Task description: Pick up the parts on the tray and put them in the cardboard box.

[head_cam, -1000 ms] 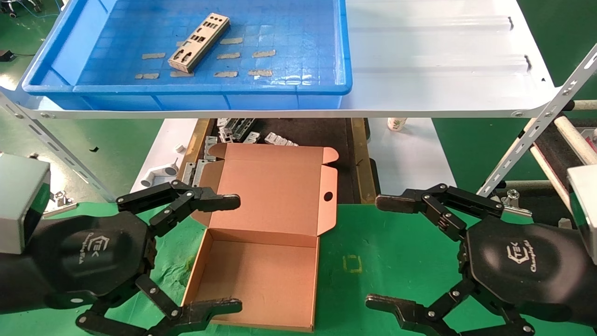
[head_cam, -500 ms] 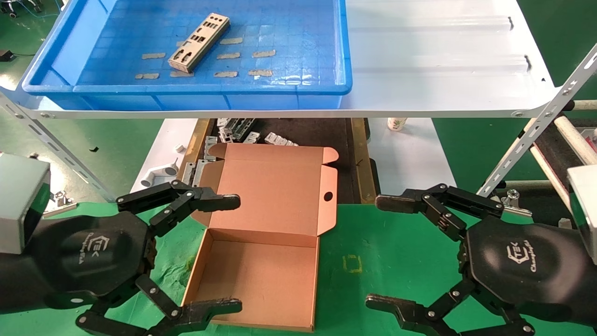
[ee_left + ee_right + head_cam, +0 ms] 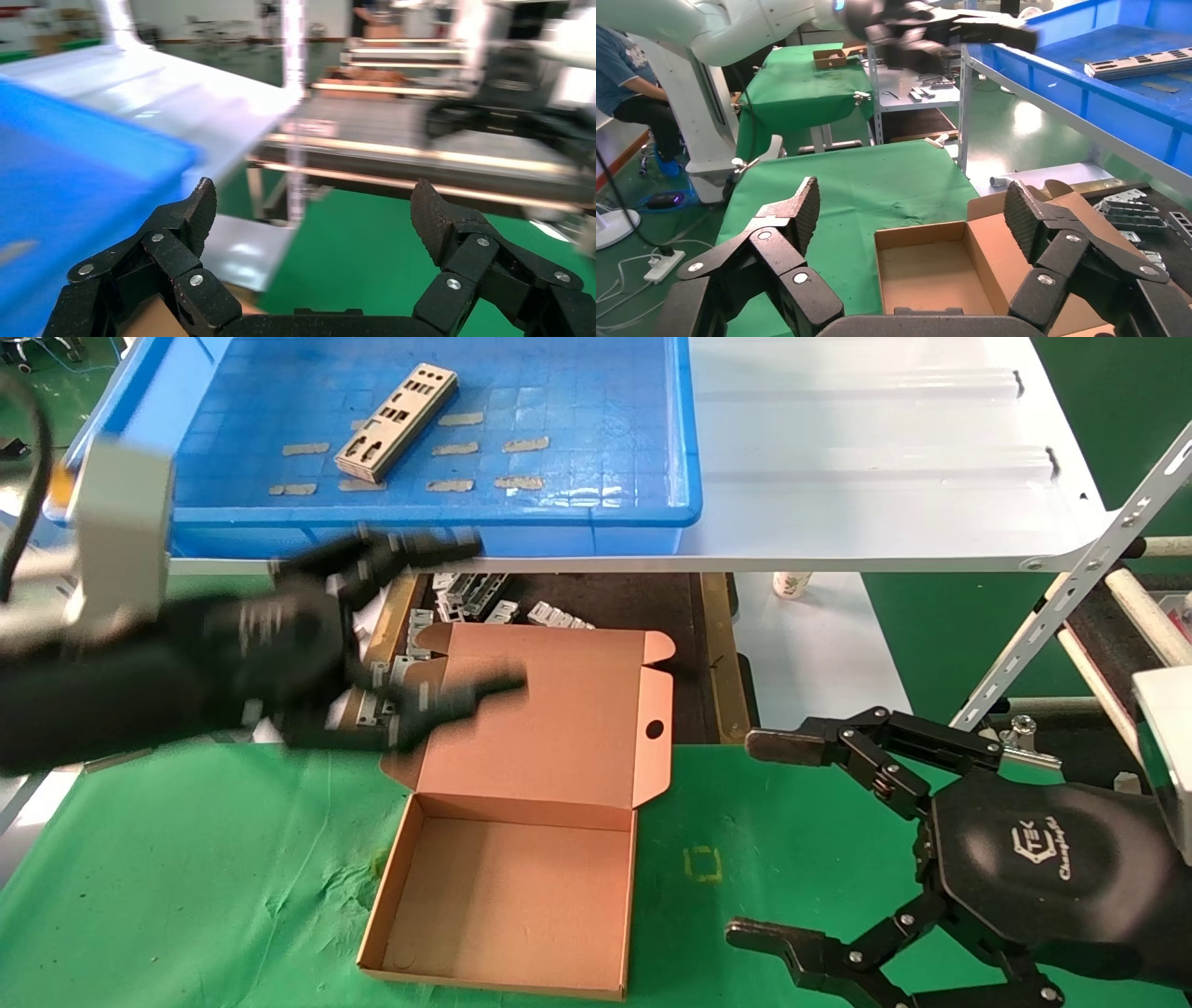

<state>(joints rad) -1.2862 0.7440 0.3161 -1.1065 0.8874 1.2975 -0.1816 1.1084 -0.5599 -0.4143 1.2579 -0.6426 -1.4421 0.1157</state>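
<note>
We are reaching our empty, wide-open left gripper [image 3: 461, 617] toward the metal plate [image 3: 397, 422] closer to the tray's [image 3: 419, 514] near edge, needing descent next.

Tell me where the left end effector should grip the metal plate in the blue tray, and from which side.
Grip the plate across its narrow width, near mid-length, coming straight down from above. It lies flat on the tray floor, angled diagonally, so the left end effector, now open and short of the tray, would probably need turning so its fingers straddle the long edges.
</note>
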